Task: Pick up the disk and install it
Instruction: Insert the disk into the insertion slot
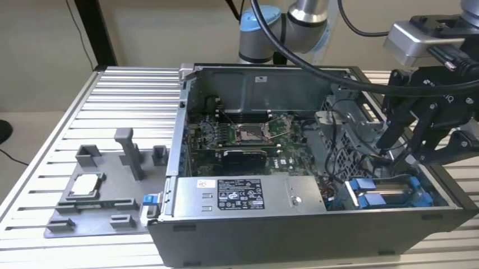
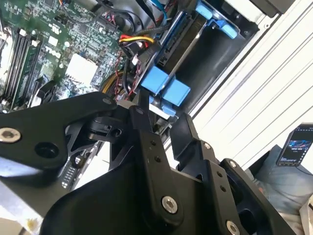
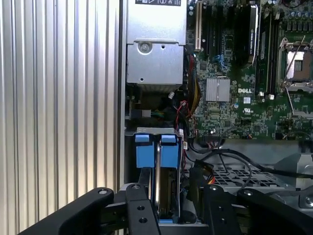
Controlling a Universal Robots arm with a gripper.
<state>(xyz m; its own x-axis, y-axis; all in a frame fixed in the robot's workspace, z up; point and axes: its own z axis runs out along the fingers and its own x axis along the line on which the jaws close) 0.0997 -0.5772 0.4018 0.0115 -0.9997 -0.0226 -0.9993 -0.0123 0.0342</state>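
Note:
The disk [image 1: 389, 193] stands on edge in the drive bay at the front corner of the open computer case [image 1: 299, 235], on the exterior view's right, with its blue bracket tabs [image 3: 155, 151] facing up. My black gripper [image 1: 400, 157] hangs just above it. In the first wrist view the gripper [image 3: 173, 172] is open and straddles the disk [image 3: 165, 190]. One finger lies close along one face of the disk. The other stands a small gap off the other face, with cables showing between. In the second wrist view the gripper [image 2: 159, 110] sits right behind the blue tabs [image 2: 166, 88].
A silver power supply box [image 1: 239, 193] with a black label lies beside the bay. The motherboard [image 1: 247, 134] and loose cables [image 3: 193, 95] lie further inside. A grey fixture plate [image 1: 97, 190] holding a small silver chip [image 1: 86, 184] sits on the slatted table [image 1: 127, 95]. A person's leg [image 2: 274, 176] is near.

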